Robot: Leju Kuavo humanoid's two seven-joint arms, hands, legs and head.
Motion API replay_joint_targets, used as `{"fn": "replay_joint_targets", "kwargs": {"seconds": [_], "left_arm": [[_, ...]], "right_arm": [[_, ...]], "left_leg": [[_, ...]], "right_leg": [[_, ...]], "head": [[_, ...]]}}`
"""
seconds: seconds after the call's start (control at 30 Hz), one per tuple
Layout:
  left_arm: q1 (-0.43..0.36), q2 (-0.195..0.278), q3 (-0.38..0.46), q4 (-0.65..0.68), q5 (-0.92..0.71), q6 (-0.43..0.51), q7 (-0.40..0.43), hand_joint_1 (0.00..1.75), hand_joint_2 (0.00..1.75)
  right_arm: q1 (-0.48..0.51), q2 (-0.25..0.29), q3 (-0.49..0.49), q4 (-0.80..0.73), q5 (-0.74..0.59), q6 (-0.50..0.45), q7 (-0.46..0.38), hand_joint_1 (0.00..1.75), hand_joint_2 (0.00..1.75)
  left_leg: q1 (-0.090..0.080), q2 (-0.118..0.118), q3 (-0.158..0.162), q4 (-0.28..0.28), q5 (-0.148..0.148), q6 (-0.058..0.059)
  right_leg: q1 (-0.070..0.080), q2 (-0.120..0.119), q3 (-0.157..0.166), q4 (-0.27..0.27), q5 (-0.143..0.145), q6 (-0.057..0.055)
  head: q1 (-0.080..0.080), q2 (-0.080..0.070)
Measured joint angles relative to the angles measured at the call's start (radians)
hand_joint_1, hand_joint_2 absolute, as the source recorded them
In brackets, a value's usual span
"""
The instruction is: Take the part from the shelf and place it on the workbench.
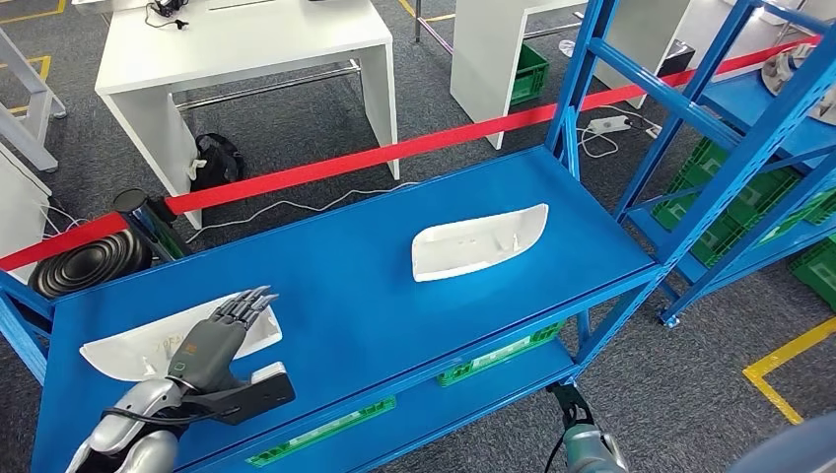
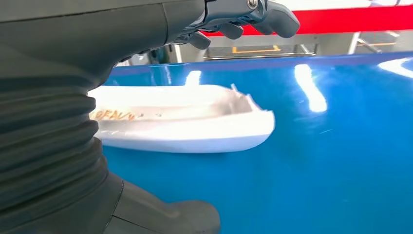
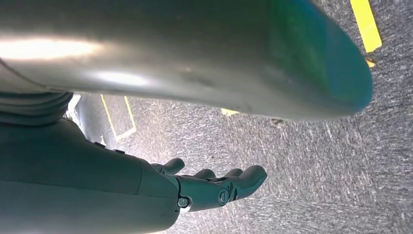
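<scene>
Presently left hand (image 1: 215, 340) hovering over white part (image 1: 148, 347) at lower left of head frame, fingers (image 2: 272, 17) spread, nothing gripped, likely lining up for grasp. Part lying flat on blue shelf (image 1: 345, 296), hollow side up. Second white part (image 1: 479, 242) sitting mid-frame. Right hand (image 3: 214, 187) hanging over floor, fingers loosely apart, holding nothing.

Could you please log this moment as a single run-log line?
stage: reaching | left hand: open, above near white part, not gripping | right hand: open, hanging over floor | second white part: lying on blue shelf
</scene>
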Motion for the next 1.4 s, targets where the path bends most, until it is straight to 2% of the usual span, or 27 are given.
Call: {"fn": "replay_joint_targets", "kwargs": {"seconds": [0.3,0.33,0.43,0.47,0.6,0.77,0.9,1.4], "left_arm": [[0.001,0.0,0.0,0.026,-0.026,0.002,0.027,0.04,1.75],[0.0,-0.001,0.0,0.03,-0.035,0.002,0.036,0.17,1.75],[-0.002,-0.002,-0.001,0.048,-0.064,0.004,0.073,0.97,1.75],[-0.005,-0.002,-0.001,0.058,-0.074,0.006,0.091,1.13,1.75],[-0.019,-0.003,-0.001,0.113,-0.111,0.026,0.163,1.13,1.75],[-0.028,-0.004,-0.001,0.158,-0.121,0.034,0.175,1.13,1.75],[-0.033,-0.004,-0.001,0.175,-0.121,0.039,0.177,1.71,1.75],[-0.062,-0.006,0.004,0.243,-0.12,0.036,0.202,1.75,1.75]], "right_arm": [[0.0,0.001,0.0,0.0,0.005,0.006,-0.007,0.0,0.0],[0.0,0.002,0.0,0.0,0.006,0.007,-0.009,0.0,0.0],[0.0,0.002,0.0,0.0,0.01,0.009,-0.013,0.0,0.0],[0.0,0.002,0.0,0.0,0.01,0.009,-0.013,0.0,0.0],[0.0,0.003,0.0,0.0,0.011,0.009,-0.016,0.0,0.0],[0.0,0.004,-0.001,0.0,0.011,0.009,-0.016,0.0,0.0],[0.0,0.004,-0.002,0.0,0.011,0.009,-0.016,0.0,0.0],[0.0,0.004,-0.004,0.0,0.012,0.01,-0.018,0.0,0.0]], "left_leg": [[0.0,0.0,0.0,0.0,0.0,0.0],[0.0,0.0,0.0,0.0,0.0,0.0],[0.0,0.0,0.0,0.0,0.0,0.0],[0.0,0.0,0.0,0.0,0.0,0.0],[0.0,0.0,0.0,0.0,0.0,0.0],[0.0,0.0,0.0,0.0,0.0,0.0],[0.0,0.0,0.0,0.0,0.0,0.0],[0.0,0.0,0.004,0.0,0.0,0.0]], "right_leg": [[0.0,0.0,0.0,0.0,0.0,0.0],[0.0,0.0,0.0,0.0,0.0,0.0],[0.0,0.0,0.0,0.0,0.0,0.0],[0.0,0.0,0.0,0.0,0.0,0.0],[0.0,0.0,0.0,0.0,0.0,0.0],[0.0,0.0,0.0,0.0,0.0,0.0],[0.0,0.0,0.0,0.0,0.0,0.0],[0.0,0.0,0.005,0.0,0.0,0.0]], "head": [[0.0,0.0],[0.0,0.0],[0.0,0.0],[0.0,0.0],[0.0,0.0],[0.0,0.0],[0.0,0.0],[0.0,0.0]]}}
